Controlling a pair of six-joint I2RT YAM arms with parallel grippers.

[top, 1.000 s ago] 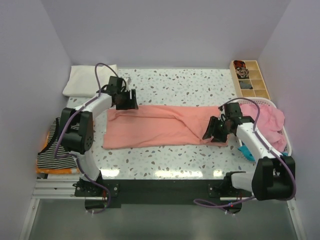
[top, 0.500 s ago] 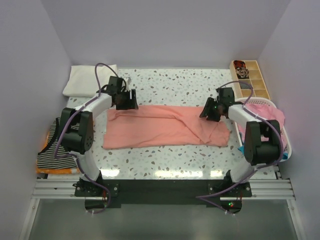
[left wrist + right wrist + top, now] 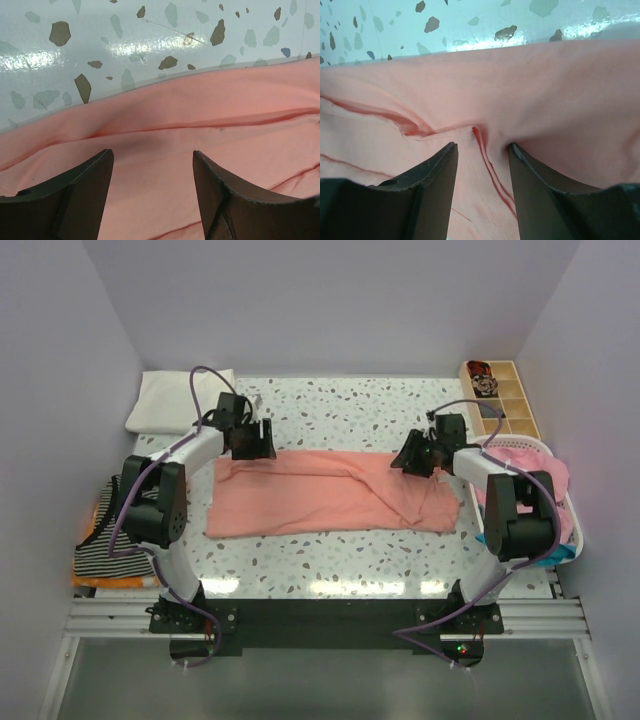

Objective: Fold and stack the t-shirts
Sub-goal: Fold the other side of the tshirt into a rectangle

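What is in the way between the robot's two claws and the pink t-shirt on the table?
Nothing that shows. The left gripper and the right gripper both hang over the far edge of the salmon-pink t-shirt, jaws apart, with only its cloth right below them.

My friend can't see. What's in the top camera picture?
A pink t-shirt lies folded into a long strip on a speckled table. The left gripper and right gripper are at its far corners.
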